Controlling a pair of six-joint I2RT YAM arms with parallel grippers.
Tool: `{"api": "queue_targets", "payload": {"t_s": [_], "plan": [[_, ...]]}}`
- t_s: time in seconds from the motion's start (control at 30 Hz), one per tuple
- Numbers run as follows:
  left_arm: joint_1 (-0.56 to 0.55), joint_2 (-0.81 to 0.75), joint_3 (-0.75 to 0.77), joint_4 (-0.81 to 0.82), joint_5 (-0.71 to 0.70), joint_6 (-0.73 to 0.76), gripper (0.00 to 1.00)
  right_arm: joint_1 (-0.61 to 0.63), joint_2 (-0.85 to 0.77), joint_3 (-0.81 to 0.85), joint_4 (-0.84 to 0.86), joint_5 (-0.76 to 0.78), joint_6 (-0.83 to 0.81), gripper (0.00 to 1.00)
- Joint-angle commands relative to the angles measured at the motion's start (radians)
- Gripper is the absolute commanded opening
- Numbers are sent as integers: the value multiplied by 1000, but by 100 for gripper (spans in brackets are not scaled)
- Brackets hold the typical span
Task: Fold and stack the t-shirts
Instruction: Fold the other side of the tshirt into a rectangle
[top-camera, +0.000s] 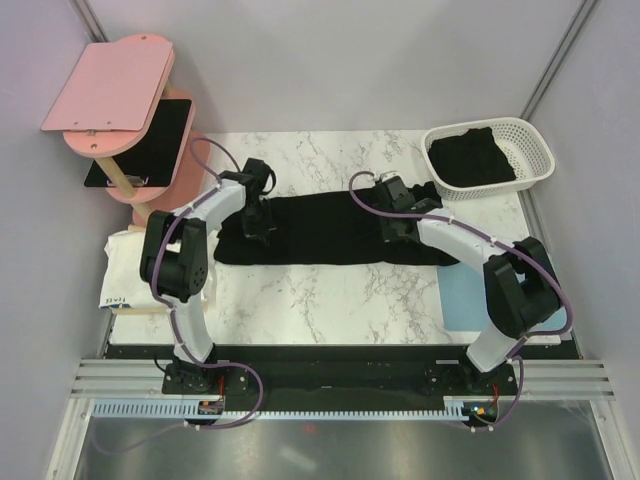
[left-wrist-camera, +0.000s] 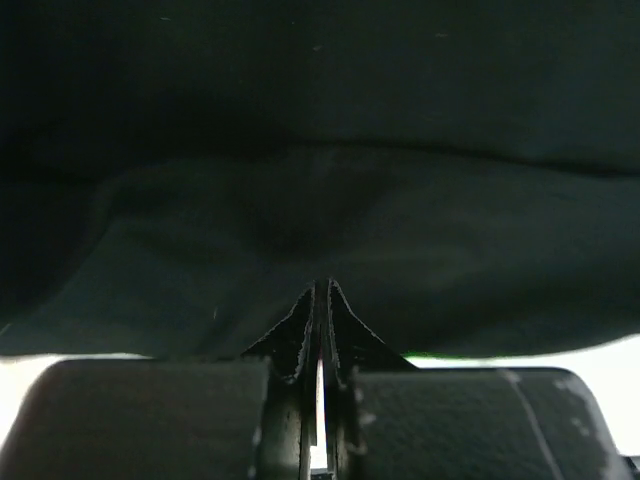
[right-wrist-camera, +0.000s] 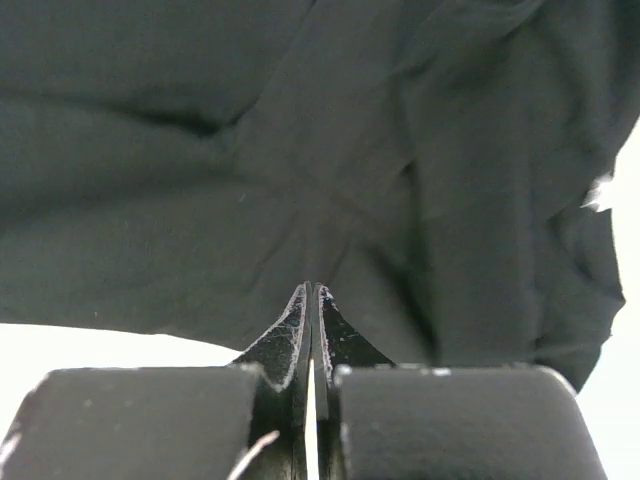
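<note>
A black t-shirt (top-camera: 320, 232) lies on the marble table as a long strip running left to right. My left gripper (top-camera: 258, 228) is down on its left end and my right gripper (top-camera: 393, 230) on its right end. In the left wrist view the left gripper (left-wrist-camera: 322, 285) is shut, and the dark t-shirt (left-wrist-camera: 320, 150) puckers at its tips. The right wrist view shows the right gripper (right-wrist-camera: 311, 288) shut too, with creases of the t-shirt (right-wrist-camera: 200, 200) running into its tips. More black t-shirts (top-camera: 470, 158) lie in a basket.
A white plastic basket (top-camera: 540, 150) stands at the back right. At the back left is a pink stand (top-camera: 110, 90) carrying a glossy black rectangle (top-camera: 150, 140). White cloth (top-camera: 128, 265) lies at the left edge. A pale blue mat (top-camera: 468, 295) lies at the right.
</note>
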Motion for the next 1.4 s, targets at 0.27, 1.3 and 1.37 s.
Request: {"api": "queue_targets", "payload": {"t_s": [0.27, 1.3, 1.37], "plan": [[-1, 134, 66, 19, -57, -34, 2, 7, 161, 39, -144, 388, 124, 0], [57, 240, 63, -27, -154, -41, 2, -325, 440, 246, -191, 529, 101, 0], [57, 238, 64, -29, -157, -41, 2, -325, 393, 231, -181, 525, 103, 0]]}}
